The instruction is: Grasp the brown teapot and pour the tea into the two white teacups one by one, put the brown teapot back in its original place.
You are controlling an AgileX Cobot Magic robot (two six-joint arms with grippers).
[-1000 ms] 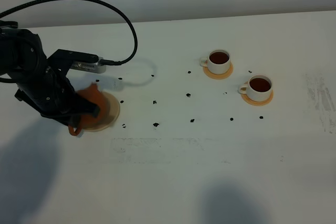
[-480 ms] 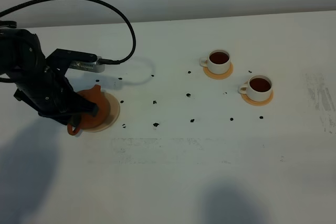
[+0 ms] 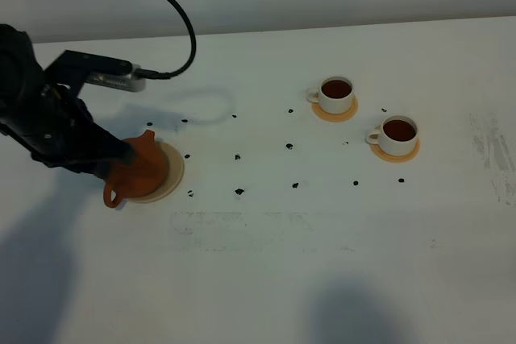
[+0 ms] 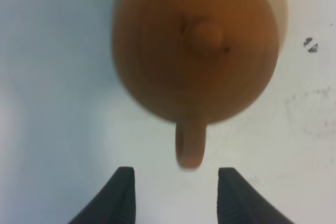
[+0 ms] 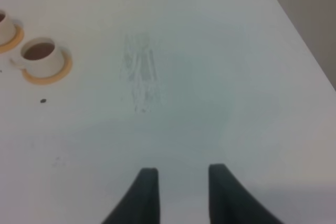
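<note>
1. Exterior high view: white worktop, scattered with small dark specks across the middle and faint scuffs near the right edge.
2. Left arm, black and bulky, over the worktop's left side, with a looping black cable behind; partly covering the teapot from the left.
3. Teapot, reddish-brown, upright on the pale disc at left, well apart from the cups; loop handle toward the near-left, spout toward the far side. In the left wrist view, teapot seen from above, knobbed lid on, disc showing as a pale rim beyond it.
4. Left pincer: open, nothing held; dark fingers spread to either side of the handle tip, clear of it, worktop visible between.
5. Right pincer: parted, empty, hovering over bare worktop near the right edge, well away from the cups; fingers dark and apart.
6. Far cup, white, handle to the left, filled with dark tea, on an orange coaster.
7. Near cup, white, likewise full of dark tea, handle to the left, on a second orange coaster; just right of and nearer than the first cup, not touching it. Also in the right wrist view: near cup on its coaster, far cup cut off by the frame edge.
</note>
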